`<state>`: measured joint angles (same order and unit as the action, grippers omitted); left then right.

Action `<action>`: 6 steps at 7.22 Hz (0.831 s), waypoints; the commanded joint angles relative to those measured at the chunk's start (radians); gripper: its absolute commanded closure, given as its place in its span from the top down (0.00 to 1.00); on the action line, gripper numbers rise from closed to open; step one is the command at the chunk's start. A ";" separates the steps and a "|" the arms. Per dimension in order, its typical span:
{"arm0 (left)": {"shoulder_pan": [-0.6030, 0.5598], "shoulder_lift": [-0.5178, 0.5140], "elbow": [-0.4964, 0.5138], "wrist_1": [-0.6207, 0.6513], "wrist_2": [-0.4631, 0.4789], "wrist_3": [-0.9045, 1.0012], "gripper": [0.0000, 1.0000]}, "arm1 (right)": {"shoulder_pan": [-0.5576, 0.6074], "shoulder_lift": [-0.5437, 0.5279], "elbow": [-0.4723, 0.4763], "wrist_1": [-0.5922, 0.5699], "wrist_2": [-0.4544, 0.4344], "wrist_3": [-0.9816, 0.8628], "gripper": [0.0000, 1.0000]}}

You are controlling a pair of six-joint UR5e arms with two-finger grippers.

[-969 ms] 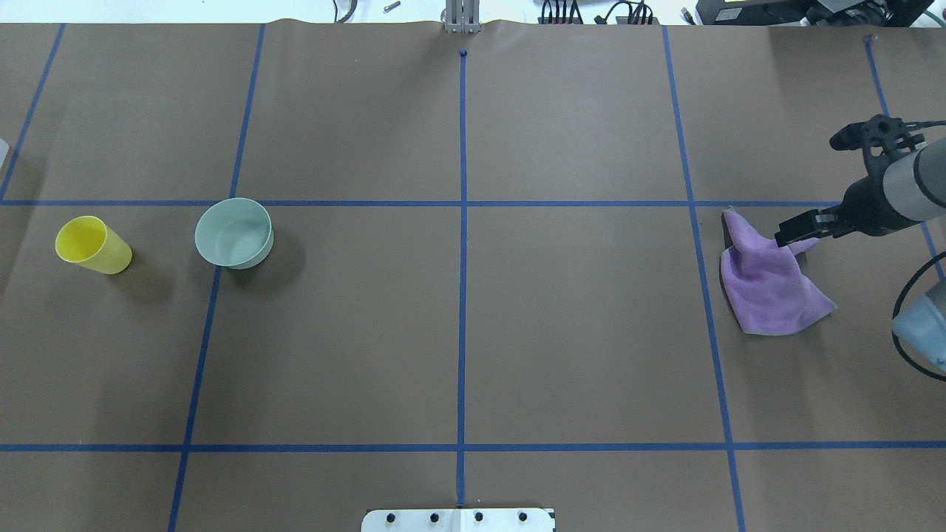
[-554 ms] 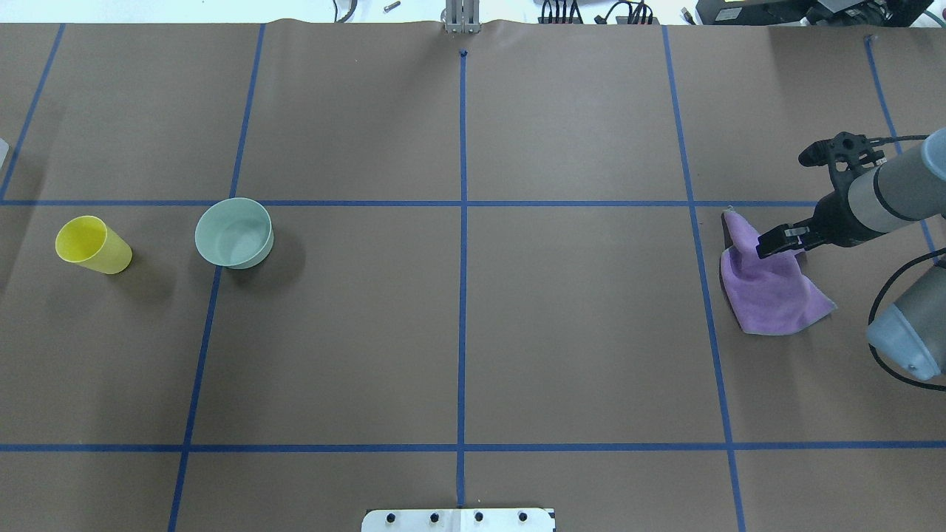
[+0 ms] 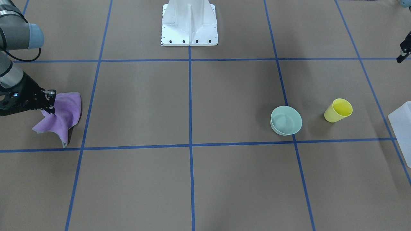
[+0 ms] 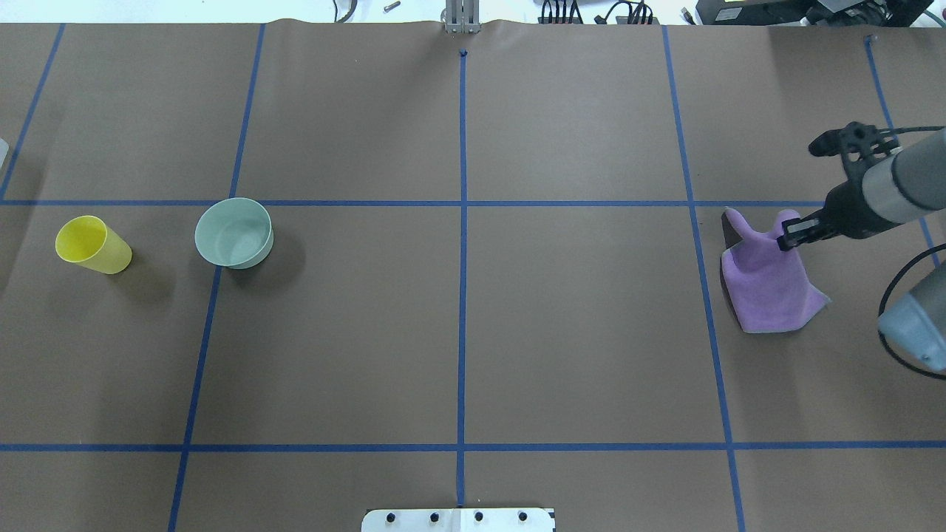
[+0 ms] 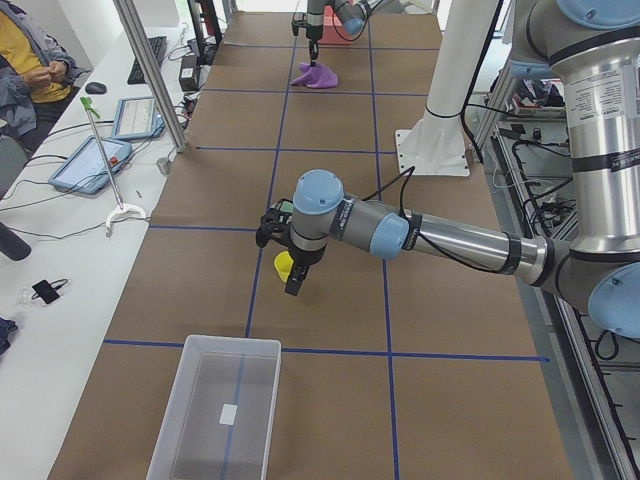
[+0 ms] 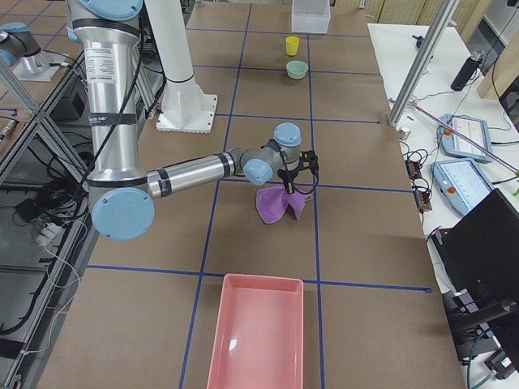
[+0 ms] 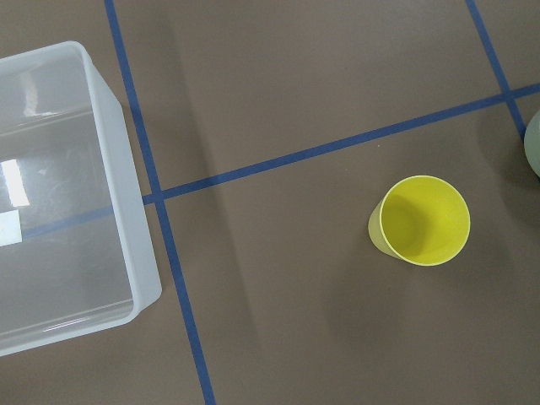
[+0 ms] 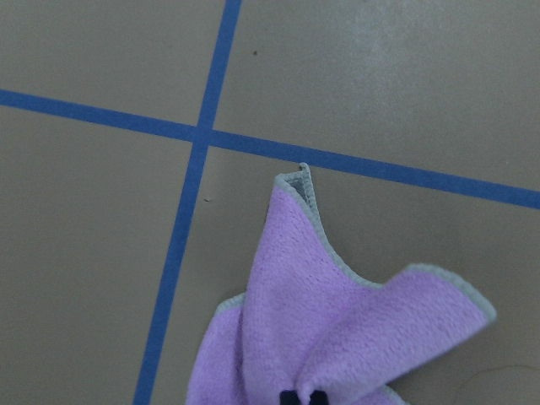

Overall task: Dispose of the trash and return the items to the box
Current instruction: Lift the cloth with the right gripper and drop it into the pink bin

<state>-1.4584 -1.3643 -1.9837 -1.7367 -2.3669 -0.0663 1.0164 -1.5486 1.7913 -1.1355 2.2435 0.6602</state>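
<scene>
Clear box point(image 7: 59, 211) set at far left end of table point(image 4: 517, 332). Left gripper point(image 5: 293, 287) held over table near yellow cup point(image 4: 92, 245); fingers fully open. Cup stood upright, pale green bowl point(image 4: 233, 233) near on its right. Purple cloth point(image 4: 765, 284) at far right, top fold pinched and raised by closed right gripper point(image 4: 785, 240), lower edge draped on table.

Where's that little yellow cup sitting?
In the overhead view, the yellow cup stands upright on the table's left side, just left of the green bowl; the left wrist view shows the clear box near it.
</scene>
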 commanded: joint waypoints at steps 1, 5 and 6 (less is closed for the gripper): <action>0.007 -0.013 0.000 -0.023 0.002 -0.097 0.98 | 0.317 -0.049 0.033 -0.054 0.268 -0.170 0.00; 0.113 -0.129 0.095 -0.047 0.023 -0.271 0.98 | 0.843 0.068 -0.034 -0.865 0.031 -1.363 0.00; 0.119 -0.148 0.120 -0.050 0.059 -0.271 0.98 | 0.908 0.065 -0.137 -0.854 0.013 -1.480 0.00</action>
<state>-1.3530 -1.4771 -1.9024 -1.7844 -2.3386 -0.3231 1.8142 -1.5066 1.7505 -1.9084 2.3207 -0.5902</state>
